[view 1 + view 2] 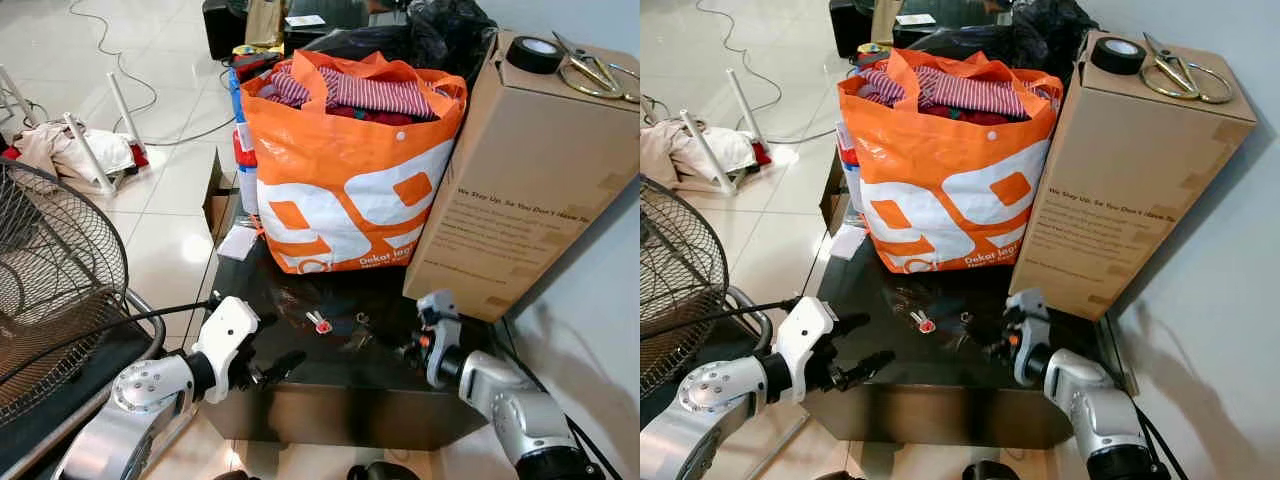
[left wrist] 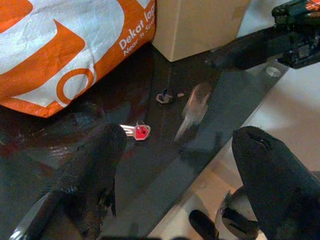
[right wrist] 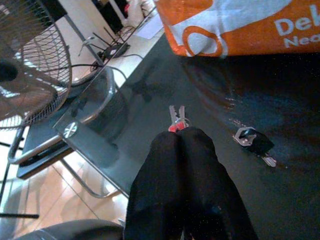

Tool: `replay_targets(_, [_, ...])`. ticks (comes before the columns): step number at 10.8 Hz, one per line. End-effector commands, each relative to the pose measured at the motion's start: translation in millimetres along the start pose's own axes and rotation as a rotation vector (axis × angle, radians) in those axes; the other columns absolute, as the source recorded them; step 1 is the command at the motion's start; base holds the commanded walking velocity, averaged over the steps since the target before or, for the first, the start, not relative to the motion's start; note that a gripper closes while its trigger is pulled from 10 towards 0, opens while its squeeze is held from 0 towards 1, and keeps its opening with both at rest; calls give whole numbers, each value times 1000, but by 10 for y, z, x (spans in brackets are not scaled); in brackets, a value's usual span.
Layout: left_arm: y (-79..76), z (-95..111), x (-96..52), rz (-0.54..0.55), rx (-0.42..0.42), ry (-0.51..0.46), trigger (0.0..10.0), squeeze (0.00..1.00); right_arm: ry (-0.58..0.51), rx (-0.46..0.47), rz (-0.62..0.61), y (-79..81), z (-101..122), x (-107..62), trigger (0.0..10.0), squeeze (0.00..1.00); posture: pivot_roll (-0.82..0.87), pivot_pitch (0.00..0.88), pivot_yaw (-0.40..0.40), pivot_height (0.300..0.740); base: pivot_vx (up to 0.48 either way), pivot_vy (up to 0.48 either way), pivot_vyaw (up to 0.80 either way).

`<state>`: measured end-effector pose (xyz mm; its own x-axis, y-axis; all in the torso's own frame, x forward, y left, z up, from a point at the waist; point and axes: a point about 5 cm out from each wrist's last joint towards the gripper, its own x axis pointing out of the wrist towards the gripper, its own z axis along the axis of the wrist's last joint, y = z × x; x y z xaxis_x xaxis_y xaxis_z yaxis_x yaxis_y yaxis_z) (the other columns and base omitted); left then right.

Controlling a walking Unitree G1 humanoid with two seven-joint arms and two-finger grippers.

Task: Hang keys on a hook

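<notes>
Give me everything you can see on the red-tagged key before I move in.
The key is small and silver-looking, with a red tag or cap at its head. It lies flat on the dark glossy table, in front of the orange bag and apart from it, between the two grippers. Nothing grips it. A second small dark key piece lies nearby on its right, separate. Finer detail is too small to tell.

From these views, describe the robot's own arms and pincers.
Both arms are silver metal with rounded, bolted joints. The left pincer sits on a white wrist block with two long black fingers; the right pincer has a grey-white wrist with an orange-red mark. A black cable runs near the left arm.
</notes>
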<state>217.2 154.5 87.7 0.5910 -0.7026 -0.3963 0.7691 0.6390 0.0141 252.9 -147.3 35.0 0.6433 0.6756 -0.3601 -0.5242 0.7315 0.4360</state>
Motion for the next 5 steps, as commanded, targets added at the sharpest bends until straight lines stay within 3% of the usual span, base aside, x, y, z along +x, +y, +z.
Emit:
replay_targets(1, [7,-7,-5,-1,1,4,10000,0,11,14,-25,-16,15,-6,0,0,-82,27,-20,740,0,0,0])
replay_targets(3, [2,-12,-13,-2,0,5,10000,0,77,17,-103,-42,-68,41,0,0,-76,29,-21,740,0,0,0])
replay_targets(4, [10,-14,-20,0,1,7,10000,0,92,-32,-184,-84,-79,80,0,0,-77,29,-20,740,0,0,0])
replay_targets(5, [10,-15,-23,0,3,8,10000,0,91,-85,-229,-82,-77,123,10000,0,-77,30,-19,740,0,0,0])
